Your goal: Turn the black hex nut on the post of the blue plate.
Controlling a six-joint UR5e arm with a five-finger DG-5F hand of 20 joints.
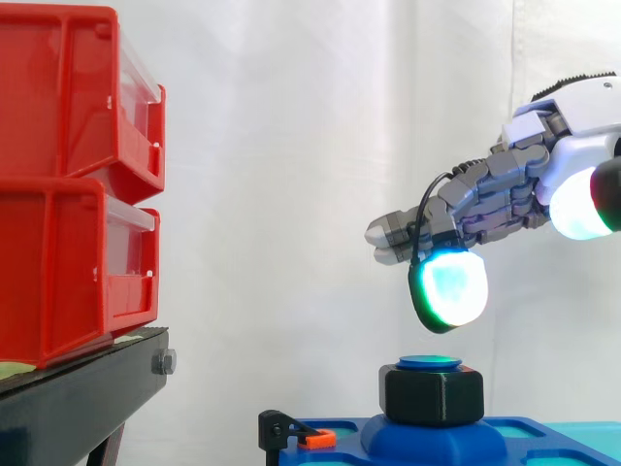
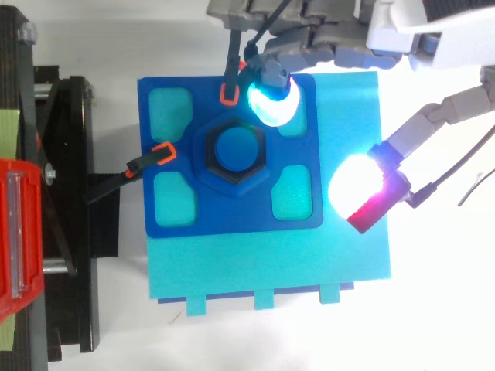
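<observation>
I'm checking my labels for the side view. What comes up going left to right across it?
Red bins → black clamp with orange tip → black hex nut. The hand reaches over the nut from the right, so it has no clear slot.

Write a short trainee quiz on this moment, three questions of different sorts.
1. True or false: the hand touches the nut.
2. The nut sits on: A) a wooden board, B) the plate, C) a bowl.
3. Fill in: the two clips at the plate's edges have ____ tips.
Key: 1 false, the hand hovers above the nut with a clear gap; 2 B; 3 orange.
</observation>
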